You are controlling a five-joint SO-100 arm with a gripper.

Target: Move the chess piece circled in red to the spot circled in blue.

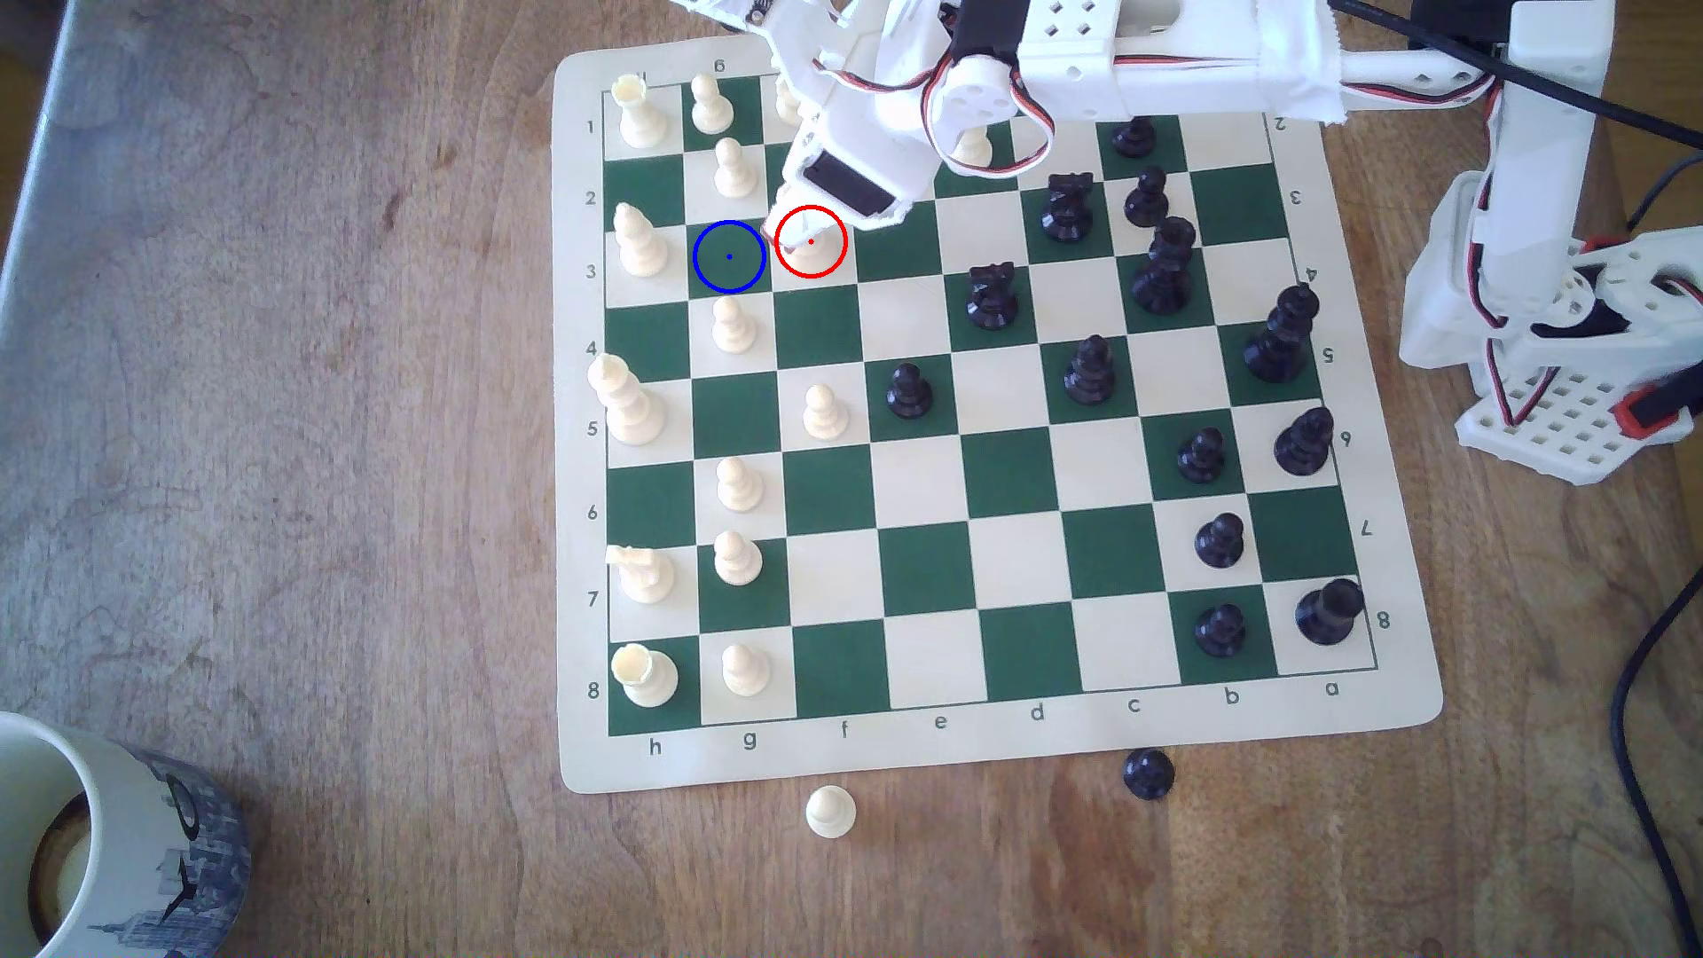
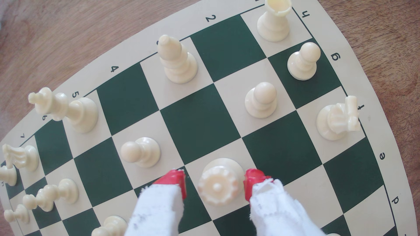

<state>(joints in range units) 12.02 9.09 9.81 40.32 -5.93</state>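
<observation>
The cream queen with the jagged crown stands on a cream square inside the red ring, partly covered by the arm in the exterior view. In the wrist view the queen sits between my red fingertips. My gripper is open and straddles the crown; one tip is close to it, the other stands a clear gap away. My gripper hangs low over the ring. The blue-ringed dark green square is bare, one square to the exterior view's left of the queen. That green square carries no ring in the wrist view.
Cream pawns flank the blue spot on either side, and a bishop stands beyond it. Black pieces fill the exterior view's right half of the board. A cream pawn, a black pawn and a mug stand off the board.
</observation>
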